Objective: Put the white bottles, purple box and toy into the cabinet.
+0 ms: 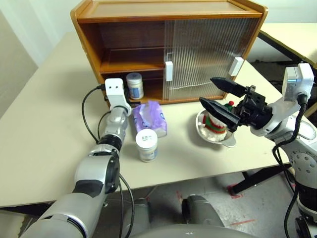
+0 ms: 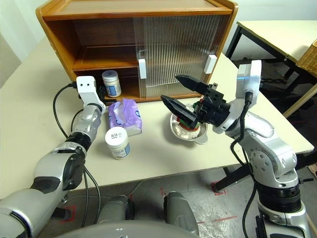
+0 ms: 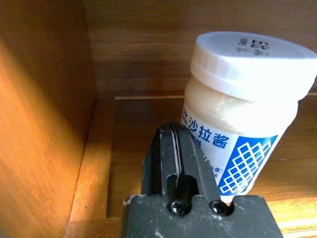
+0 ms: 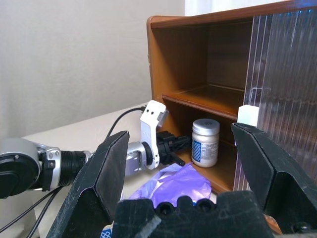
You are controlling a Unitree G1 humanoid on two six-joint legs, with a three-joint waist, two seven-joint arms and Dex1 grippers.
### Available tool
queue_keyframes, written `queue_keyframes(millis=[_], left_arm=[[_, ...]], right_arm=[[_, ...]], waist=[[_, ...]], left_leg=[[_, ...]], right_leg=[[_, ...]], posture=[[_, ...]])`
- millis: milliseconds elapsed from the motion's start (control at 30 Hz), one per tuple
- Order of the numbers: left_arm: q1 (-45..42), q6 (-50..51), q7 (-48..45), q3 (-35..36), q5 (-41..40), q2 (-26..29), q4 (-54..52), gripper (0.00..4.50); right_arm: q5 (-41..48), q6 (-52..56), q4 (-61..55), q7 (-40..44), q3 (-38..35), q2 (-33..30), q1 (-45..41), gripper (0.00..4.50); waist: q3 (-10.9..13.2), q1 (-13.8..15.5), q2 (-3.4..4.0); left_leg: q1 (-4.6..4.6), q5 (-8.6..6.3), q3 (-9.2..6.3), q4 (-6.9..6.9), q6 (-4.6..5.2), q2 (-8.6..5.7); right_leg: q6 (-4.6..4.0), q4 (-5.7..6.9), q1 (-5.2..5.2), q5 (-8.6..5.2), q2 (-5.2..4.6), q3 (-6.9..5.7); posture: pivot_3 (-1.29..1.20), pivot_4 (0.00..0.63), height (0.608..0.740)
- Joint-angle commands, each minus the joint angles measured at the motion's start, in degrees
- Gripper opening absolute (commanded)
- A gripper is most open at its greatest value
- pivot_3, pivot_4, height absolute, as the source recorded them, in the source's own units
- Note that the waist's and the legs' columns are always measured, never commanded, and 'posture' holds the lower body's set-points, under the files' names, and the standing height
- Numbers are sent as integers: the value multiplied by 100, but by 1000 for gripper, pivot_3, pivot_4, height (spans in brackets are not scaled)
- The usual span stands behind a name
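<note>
Jar one, a squat white plastic bottle with a blue-printed label (image 1: 147, 145), waits nearest me on the cream counter (image 1: 44, 129) beside the soft lilac tissue box (image 1: 149, 117). My closed left hand (image 3: 179, 163) touches the second white bottle (image 3: 240, 111), standing on the orange-brown wooden cabinet's (image 1: 166, 10) lower shelf. I'd nudge it deeper gently, low on its side, while my right hand (image 1: 221, 95) hangs wide open above the steel bowl (image 1: 218, 133) holding the white plush toy (image 1: 216, 122).

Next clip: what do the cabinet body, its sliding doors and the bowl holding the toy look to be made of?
Orange-brown cabinet: wood or wood veneer, satin finish, grain visible in the left wrist view. Ribbed sliding doors: translucent plastic or glass, cannot tell which; fine vertical ribs blur the interior. Round bowl: likely polished steel, its rim shiny grey.
</note>
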Motion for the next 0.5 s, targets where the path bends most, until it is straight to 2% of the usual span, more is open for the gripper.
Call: queue_keyframes(millis=[33,300,500], left_arm=[[-170,46,-164,-86,114,-47,175,39],[-348,97,-331,-108,153,-114,292,39],[-399,89,-318,-82,176,-190,291,39]], right_arm=[[76,45,-100,-35,-94,-46,50,4500],[85,29,-134,-64,-122,-56,107,4500],[82,19,-165,-98,-122,-49,141,4500]], waist=[[0,6,0],[0,0,0],[0,-115,0]], left_leg=[[0,0,4,0,0,0],[-2,0,7,3,0,0],[-5,0,8,1,0,1]], right_leg=[[0,0,0,0,0,-1],[4,2,1,5,-7,-7],[5,-9,0,4,-8,-6]], posture=[[-135,0,740],[-143,0,740],[-149,0,740]])
